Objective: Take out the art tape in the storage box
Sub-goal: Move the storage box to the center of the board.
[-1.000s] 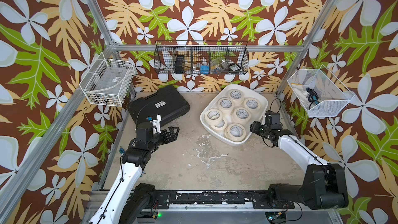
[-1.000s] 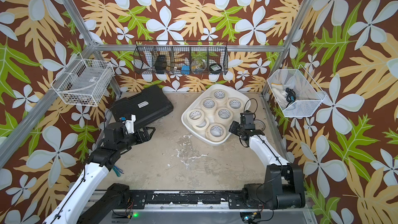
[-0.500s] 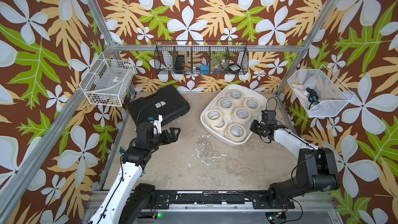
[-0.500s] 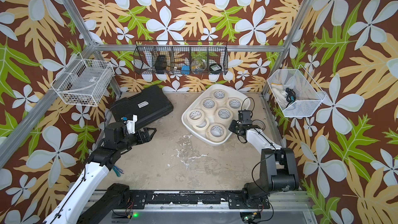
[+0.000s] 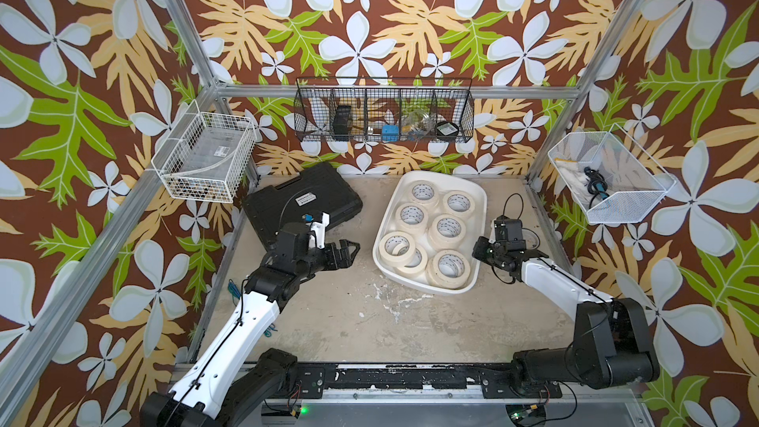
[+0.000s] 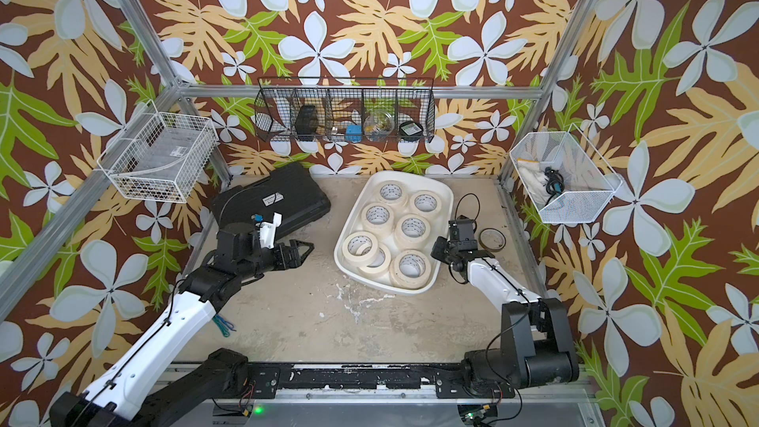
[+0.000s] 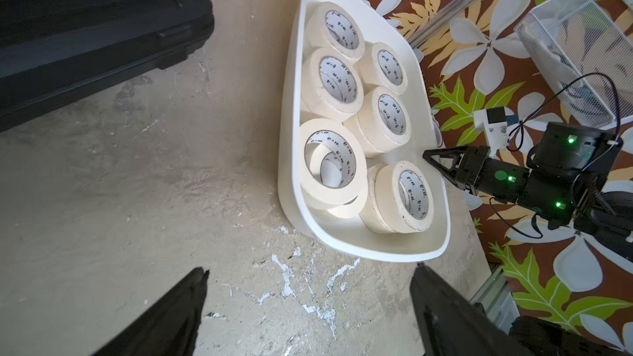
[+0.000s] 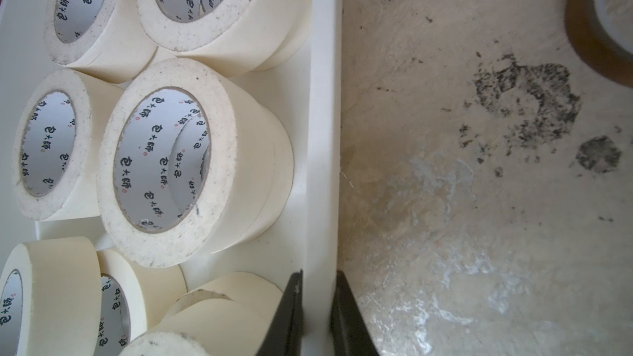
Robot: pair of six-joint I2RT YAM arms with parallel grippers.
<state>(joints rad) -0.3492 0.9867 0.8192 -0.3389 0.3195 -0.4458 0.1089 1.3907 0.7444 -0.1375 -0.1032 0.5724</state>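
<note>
Right wrist view gives me what the overhead pair cannot: the right gripper (image 8: 317, 303) has its two black fingers pressed together on the wall of the storage box (image 8: 325, 131), one finger inside and one outside, pinching the rim. In both top views that pinch is hard to make out under the wrist, and I only see the arm meeting the box's side.

Left wrist view shows the left gripper (image 7: 310, 268) spread wide and holding nothing, over the bare table (image 7: 137, 183) just short of the box's near end. Its fingers are cut off by the frame edge.

The art tape (image 5: 432, 228) all sits inside the box, which stands on the table toward the back, beside the black case (image 5: 302, 203). From above I count seven rolls showing, one of them leaning on its neighbour. The wrist views show more rolls stacked beneath, so I cannot give a full count.

One thin brownish ring (image 6: 493, 239) lies on the table by the right wrist, apart from the box, and the right wrist view catches only its edge. Three wire baskets (image 5: 384, 115) hang on the walls, two white and one black, their contents too small to name
</note>
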